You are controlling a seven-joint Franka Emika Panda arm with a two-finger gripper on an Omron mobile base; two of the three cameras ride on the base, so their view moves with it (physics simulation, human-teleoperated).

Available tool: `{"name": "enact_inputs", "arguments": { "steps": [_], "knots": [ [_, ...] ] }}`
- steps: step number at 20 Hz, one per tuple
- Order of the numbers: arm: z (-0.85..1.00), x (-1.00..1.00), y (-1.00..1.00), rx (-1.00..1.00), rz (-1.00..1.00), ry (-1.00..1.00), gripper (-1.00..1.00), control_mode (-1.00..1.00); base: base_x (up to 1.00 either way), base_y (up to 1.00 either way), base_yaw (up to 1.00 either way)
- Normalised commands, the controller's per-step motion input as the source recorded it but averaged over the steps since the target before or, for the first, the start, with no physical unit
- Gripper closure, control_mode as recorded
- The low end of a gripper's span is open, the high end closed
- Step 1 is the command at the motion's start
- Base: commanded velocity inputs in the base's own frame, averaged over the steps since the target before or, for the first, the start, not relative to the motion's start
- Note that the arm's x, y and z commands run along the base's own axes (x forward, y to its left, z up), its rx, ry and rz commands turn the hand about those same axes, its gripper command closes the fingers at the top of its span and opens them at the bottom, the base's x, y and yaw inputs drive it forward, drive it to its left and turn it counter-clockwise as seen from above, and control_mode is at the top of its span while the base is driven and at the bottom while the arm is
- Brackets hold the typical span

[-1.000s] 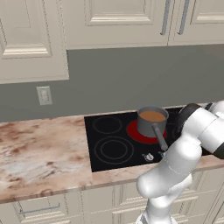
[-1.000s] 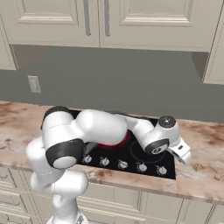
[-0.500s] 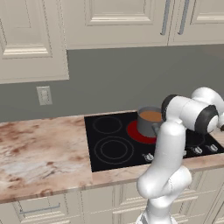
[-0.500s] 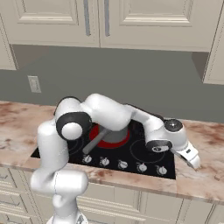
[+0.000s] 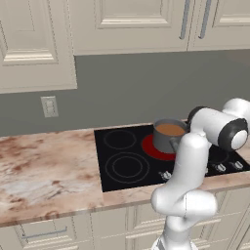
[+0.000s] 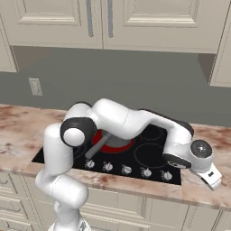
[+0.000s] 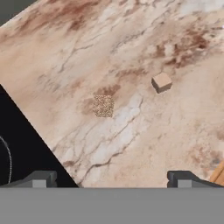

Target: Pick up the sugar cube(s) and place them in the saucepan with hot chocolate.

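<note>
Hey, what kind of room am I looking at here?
A home kitchen, rendered rather than real. A black cooktop is set into a marble-look counter, a saucepan of hot chocolate sits on a glowing burner, and cream cabinets hang above.

A black cooktop [image 5: 128, 161] is set into the marble counter [image 5: 46, 171], with a wall outlet [image 5: 49, 106] above.

The counter [image 7: 131, 52] was veined pink-brown marble; one sugar cube [image 7: 103, 106] speckled brown, the other [image 7: 162, 82] — at two o'clock — plain tan; the hot chocolate [image 5: 170, 129] light brown.
</note>
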Motion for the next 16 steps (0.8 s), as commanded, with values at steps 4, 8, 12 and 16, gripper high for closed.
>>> {"name": "enact_inputs", "arguments": {
  "steps": [4,8,12,16],
  "knots": [
    [0.02,-0.17,0.05,0.0,0.0,-0.06,-1.0,-1.0,0.0,0.0,0.0],
    [-0.06,0.08,0.2,-0.06,0.0,0.02,-1.0,-1.0,0.0,0.0,0.0],
    [-0.02,0.46,0.04,-0.04,0.0,0.1,-1.0,-1.0,0.0,0.0,0.0],
    [0.01,0.32,0.0,-0.01,0.02,0.12,-1.0,-1.0,0.0,0.0,0.0]
  ]
}}
